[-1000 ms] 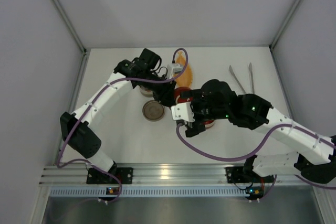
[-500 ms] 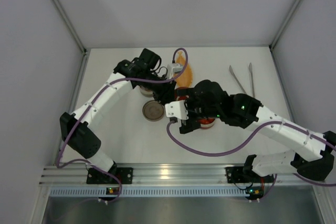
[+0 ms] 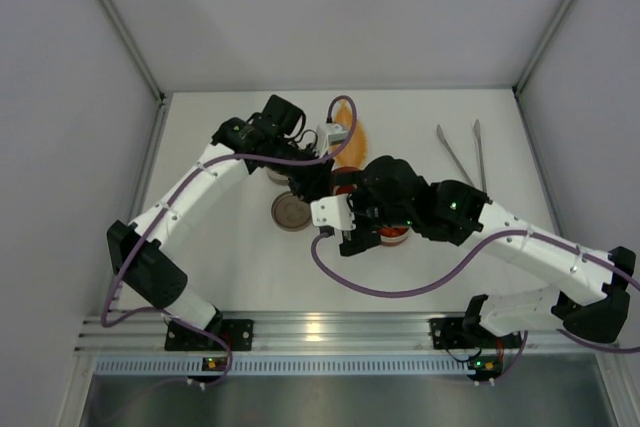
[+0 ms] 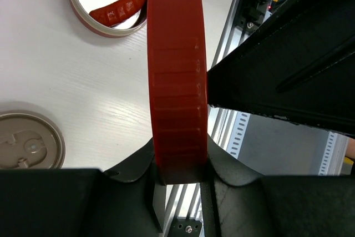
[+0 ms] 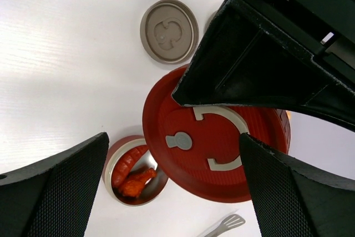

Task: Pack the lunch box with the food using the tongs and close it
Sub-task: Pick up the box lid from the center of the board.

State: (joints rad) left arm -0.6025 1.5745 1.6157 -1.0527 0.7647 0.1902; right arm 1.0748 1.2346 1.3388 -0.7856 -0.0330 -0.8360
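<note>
Over the last second the right arm has moved slightly left, while the left arm has barely shifted. From left to right there is one flat grey round lid (image 3: 292,212), one red round lid (image 4: 176,81), and one red-walled round steel tin (image 5: 113,154). The tin holds two pieces of food (image 4: 116,10), a red sausage and an orange chunk. One orange leaf-shaped dish (image 3: 362,137) sits at the far middle, and one pair of slim silver metal tongs (image 3: 454,154) lies far right, untouched. The left claw (image 4: 177,170) is narrowed onto the red lid, gripping it on edge. The right claw (image 5: 173,135) stands wide and empty, with the red lid seen between its fingers.
</note>
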